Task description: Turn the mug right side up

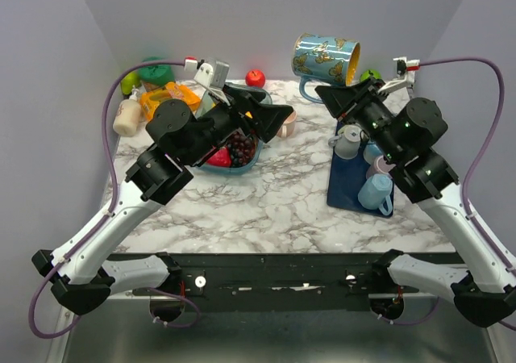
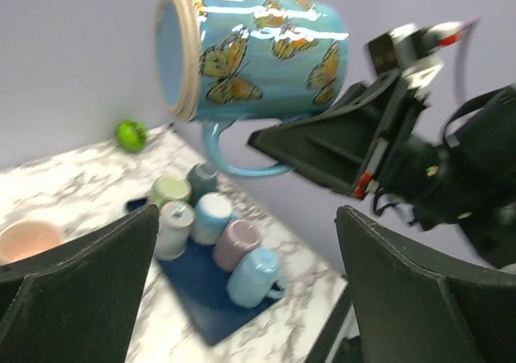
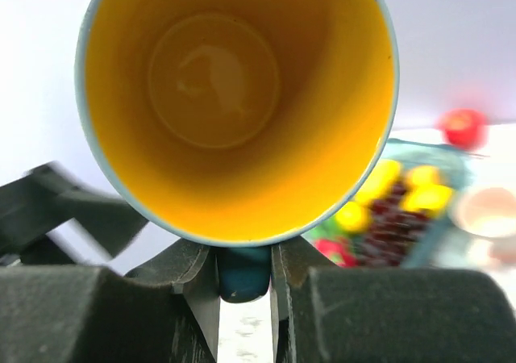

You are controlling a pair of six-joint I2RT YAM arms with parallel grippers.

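Note:
The mug (image 1: 325,59) is light blue with butterflies and a yellow inside. It hangs in the air on its side above the table's back right. My right gripper (image 1: 337,95) is shut on the mug's handle (image 3: 243,271); the mug's open mouth (image 3: 234,97) faces the right wrist camera. In the left wrist view the mug (image 2: 258,52) shows with its base to the left and its handle (image 2: 234,157) down. My left gripper (image 1: 278,119) is open and empty over the fruit bowl; its fingers (image 2: 81,290) frame that view.
A dark blue mat (image 1: 347,181) at the right holds several small upside-down cups (image 2: 218,234). A blue bowl of fruit (image 1: 238,149) lies under my left arm. A pink mug (image 2: 28,238), a red apple (image 1: 255,77), a green lime (image 2: 131,134) and bottles stand at the back.

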